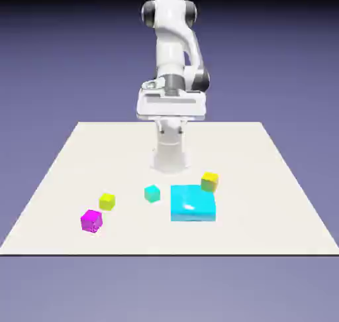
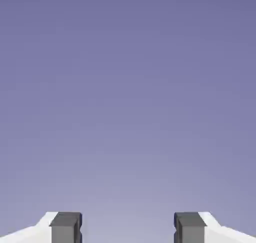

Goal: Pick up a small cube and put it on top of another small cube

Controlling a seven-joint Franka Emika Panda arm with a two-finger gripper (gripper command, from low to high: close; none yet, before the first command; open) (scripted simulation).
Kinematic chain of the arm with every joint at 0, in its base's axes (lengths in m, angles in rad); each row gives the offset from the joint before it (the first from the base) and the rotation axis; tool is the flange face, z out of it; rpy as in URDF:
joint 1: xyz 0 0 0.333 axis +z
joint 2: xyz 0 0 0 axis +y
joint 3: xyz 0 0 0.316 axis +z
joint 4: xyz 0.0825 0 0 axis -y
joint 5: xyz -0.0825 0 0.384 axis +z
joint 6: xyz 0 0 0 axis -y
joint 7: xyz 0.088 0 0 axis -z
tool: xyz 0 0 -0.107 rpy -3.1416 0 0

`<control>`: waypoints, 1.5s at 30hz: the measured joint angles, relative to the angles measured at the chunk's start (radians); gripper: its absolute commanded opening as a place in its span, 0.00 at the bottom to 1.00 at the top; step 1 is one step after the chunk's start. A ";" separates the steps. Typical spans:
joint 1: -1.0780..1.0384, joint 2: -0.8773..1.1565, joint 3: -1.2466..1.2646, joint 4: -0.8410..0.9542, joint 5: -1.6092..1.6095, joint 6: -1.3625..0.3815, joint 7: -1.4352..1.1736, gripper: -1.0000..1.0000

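In the exterior view you can see your arm (image 1: 173,46) at the upper middle of the frame. Its gripper (image 1: 171,128) is above the table (image 1: 265,181). The fingers stand apart, and you can see only backdrop (image 2: 128,112) between them in the hand view.

Your teal cube (image 1: 152,193) is on the table, a little left of the middle, in the lower half of the frame. To the right of it lies the cyan block (image 1: 193,205), near but apart. The golden cube (image 1: 210,182) is at the upper right corner of this block; you cannot tell if they touch.

Toward the lower left of the frame you find the lime cube (image 1: 107,201), and just below and left of it the magenta cube (image 1: 91,221). You can read no brand, label or writing on these things.
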 measured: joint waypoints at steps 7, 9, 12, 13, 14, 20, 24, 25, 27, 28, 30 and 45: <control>-0.003 0.254 -0.185 0.009 0.164 -0.300 0.105 0.50; -0.004 0.326 -0.238 0.012 0.211 -0.386 0.135 0.50; -0.005 0.435 -0.318 0.015 0.281 -0.515 0.180 0.50; -0.017 0.471 -0.344 0.017 0.304 -0.557 0.195 0.50; -0.004 0.507 -0.370 0.018 0.328 -0.600 0.210 0.50; -0.025 0.668 -0.342 0.020 0.495 -0.592 0.143 0.50; -0.044 0.789 -0.259 0.020 0.649 -0.501 0.035 0.00; -0.044 0.789 -0.259 0.020 0.649 -0.501 0.035 0.00; -0.039 0.755 -0.283 0.020 0.607 -0.527 0.064 0.00; -0.033 0.720 -0.306 0.020 0.564 -0.552 0.094 0.00; -0.022 0.652 -0.353 0.020 0.478 -0.604 0.155 0.00; -0.040 0.252 -0.014 -0.066 0.619 -0.751 0.600 0.00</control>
